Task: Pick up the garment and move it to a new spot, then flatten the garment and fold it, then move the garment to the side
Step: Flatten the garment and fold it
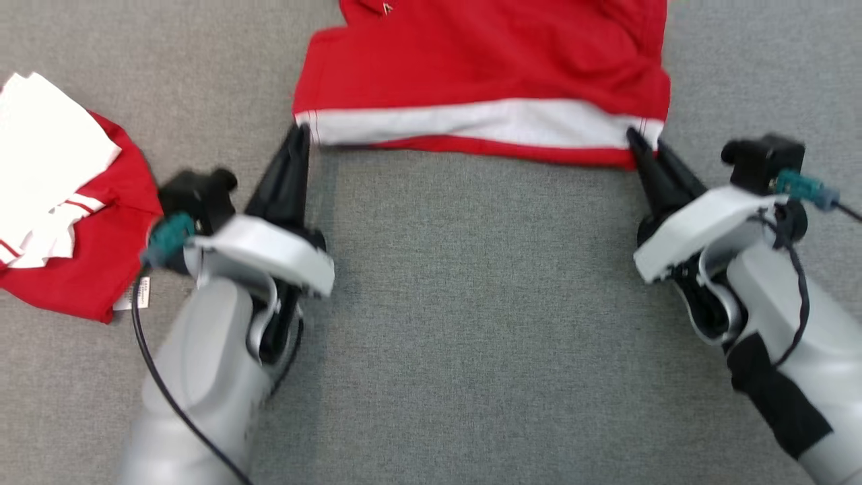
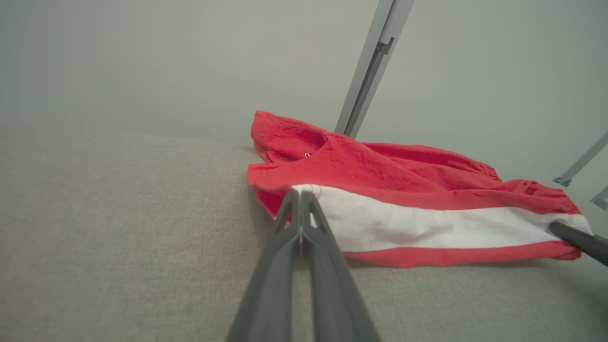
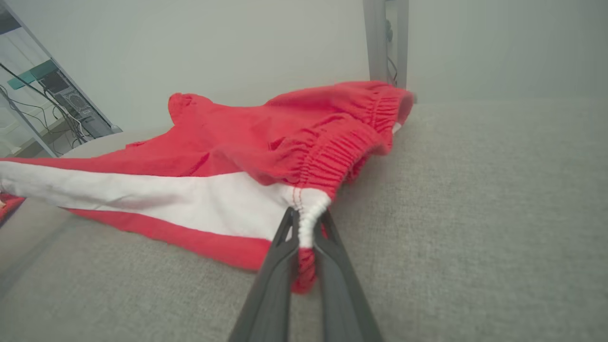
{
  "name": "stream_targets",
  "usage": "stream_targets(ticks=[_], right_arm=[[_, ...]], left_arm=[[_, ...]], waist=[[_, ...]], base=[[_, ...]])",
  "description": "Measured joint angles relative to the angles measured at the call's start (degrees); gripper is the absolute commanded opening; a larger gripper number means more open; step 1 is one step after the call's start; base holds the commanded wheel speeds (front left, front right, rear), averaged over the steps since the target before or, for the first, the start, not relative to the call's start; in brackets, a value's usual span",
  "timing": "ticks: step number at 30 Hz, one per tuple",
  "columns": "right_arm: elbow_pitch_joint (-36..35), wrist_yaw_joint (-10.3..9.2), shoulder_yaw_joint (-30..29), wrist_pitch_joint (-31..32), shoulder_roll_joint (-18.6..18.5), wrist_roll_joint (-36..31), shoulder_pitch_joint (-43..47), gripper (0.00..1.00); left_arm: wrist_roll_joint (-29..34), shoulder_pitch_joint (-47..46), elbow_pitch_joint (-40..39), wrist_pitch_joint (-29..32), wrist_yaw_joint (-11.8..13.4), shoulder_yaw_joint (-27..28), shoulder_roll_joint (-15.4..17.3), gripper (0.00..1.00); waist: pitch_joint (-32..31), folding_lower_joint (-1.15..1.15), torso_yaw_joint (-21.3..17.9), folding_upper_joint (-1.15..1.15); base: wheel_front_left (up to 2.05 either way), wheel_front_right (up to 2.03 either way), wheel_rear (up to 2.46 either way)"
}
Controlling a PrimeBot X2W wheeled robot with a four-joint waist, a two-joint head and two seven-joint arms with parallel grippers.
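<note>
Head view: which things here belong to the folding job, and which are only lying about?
Belonging to the job:
- red garment with a white stripe
- left claw, shut on its near left corner
- right claw, shut on its near right corner

Only lying about:
- pile of red and white clothes, at the far left

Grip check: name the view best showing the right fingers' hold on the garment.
Right wrist view: the fingers pinch the garment's white corner seam close up. Head view shows them from above; left wrist, one distant fingertip.
</note>
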Motion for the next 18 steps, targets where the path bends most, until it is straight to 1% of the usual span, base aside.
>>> stream_targets(ticks=[3,8,9,13,18], right_arm=[[-2.63,0.0,0.52,0.01,-0.88,0.45,4.59,0.0],[-5.37,0.0,-1.29,0.01,-1.67,-1.58,11.76,0.0],[-5.93,0.0,-2.25,0.0,-1.58,-2.35,14.83,0.0],[-6.46,0.0,-3.75,0.0,-1.62,-3.31,20.34,0.0],[-7.09,0.0,-4.07,0.01,-1.79,-3.46,26.86,0.0]], left_arm=[[0.65,6.59,-3.66,0.0,0.05,-0.15,-0.01,0.0],[1.43,16.8,-8.91,0.02,1.41,-0.09,0.83,0.0],[1.38,20.65,-11.0,0.96,2.07,-0.4,1.27,0.0],[0.56,27.7,-16.23,4.35,3.64,-0.68,2.18,0.0],[-0.07,36.65,-24.01,9.44,5.59,-2.08,3.04,0.0]], waist=[[-2.02,0.0,-0.13,0.0],[-5.76,0.0,-0.4,0.0],[-7.33,0.0,-0.43,0.0],[-10.39,0.0,-0.34,0.0],[-14.06,0.0,0.06,0.0]], base=[[0.0,0.0,0.0],[0.0,0.0,0.0],[0.0,0.0,0.0],[0.0,0.0,0.0],[0.0,0.0,0.0]])
